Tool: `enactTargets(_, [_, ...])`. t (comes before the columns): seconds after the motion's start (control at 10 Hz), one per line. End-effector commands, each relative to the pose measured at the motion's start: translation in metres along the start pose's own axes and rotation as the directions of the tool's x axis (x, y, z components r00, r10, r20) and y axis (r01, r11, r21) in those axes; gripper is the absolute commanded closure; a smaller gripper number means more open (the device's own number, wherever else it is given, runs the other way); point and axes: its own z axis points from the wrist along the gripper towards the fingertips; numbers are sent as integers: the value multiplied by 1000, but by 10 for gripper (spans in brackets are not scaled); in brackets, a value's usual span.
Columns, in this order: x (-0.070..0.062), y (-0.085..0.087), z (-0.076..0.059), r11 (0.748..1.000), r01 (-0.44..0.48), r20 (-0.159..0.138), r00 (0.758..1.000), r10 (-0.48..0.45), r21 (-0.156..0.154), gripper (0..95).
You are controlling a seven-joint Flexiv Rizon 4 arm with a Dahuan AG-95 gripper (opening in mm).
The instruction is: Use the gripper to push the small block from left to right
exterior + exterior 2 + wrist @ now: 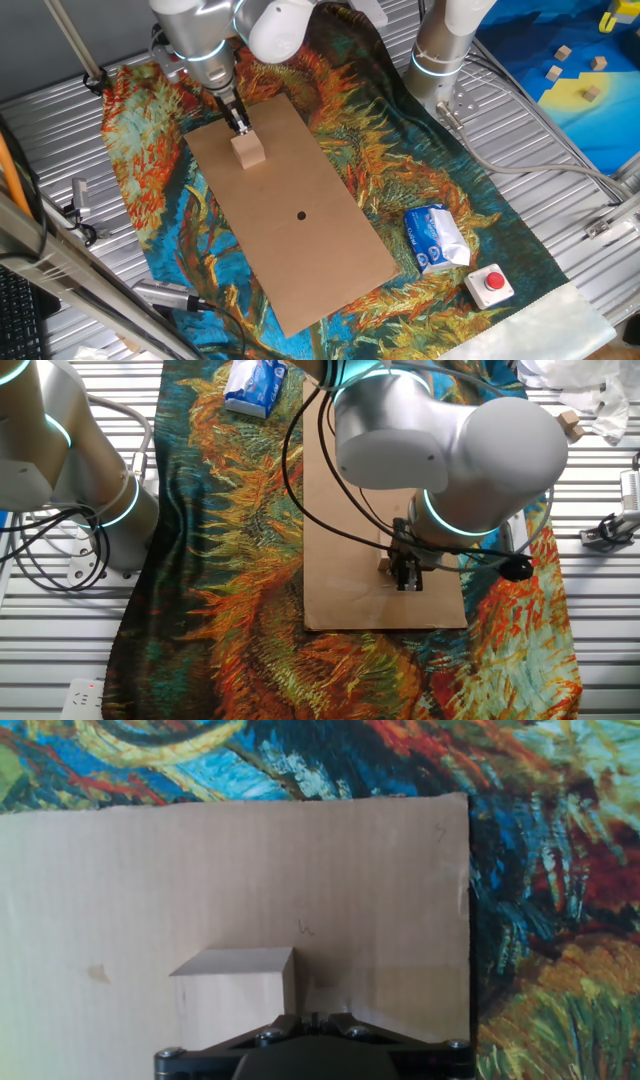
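Observation:
The small block [249, 149] is a pale wooden cube on the brown board [300, 225], near the board's far left end. My gripper [240, 124] is shut, its narrow black tip low at the block's far side, touching or nearly touching it. In the other fixed view the gripper [408, 575] stands right beside the block [385, 565], which the arm mostly hides. In the hand view the block [240, 982] sits just ahead of the shut gripper [312, 1017], slightly left of centre, on the board [120, 890].
The board lies on a colourful painted cloth [400, 150]. A blue-white packet [436, 237] and a red button [493, 283] lie right of the board. An idle silver arm column [447, 45] stands behind. Tiny wooden blocks sit on a blue-yellow mat [585, 70].

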Motion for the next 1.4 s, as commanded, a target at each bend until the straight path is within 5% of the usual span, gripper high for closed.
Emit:
enactTargets(0.1, [-1, 1, 1, 1000, -1, 2, 1000, 1, 2, 950])
enactTargets(0.7, [-16, 25, -4, 999, -32, 0, 999, 32, 5, 950])
enactTargets(1.2, [-28, 64, 0, 996, -88, -1, 996, 88, 14, 950])
enactTargets(1.4, [-25, 63, -1, 997, -73, -5, 997, 73, 12, 950])
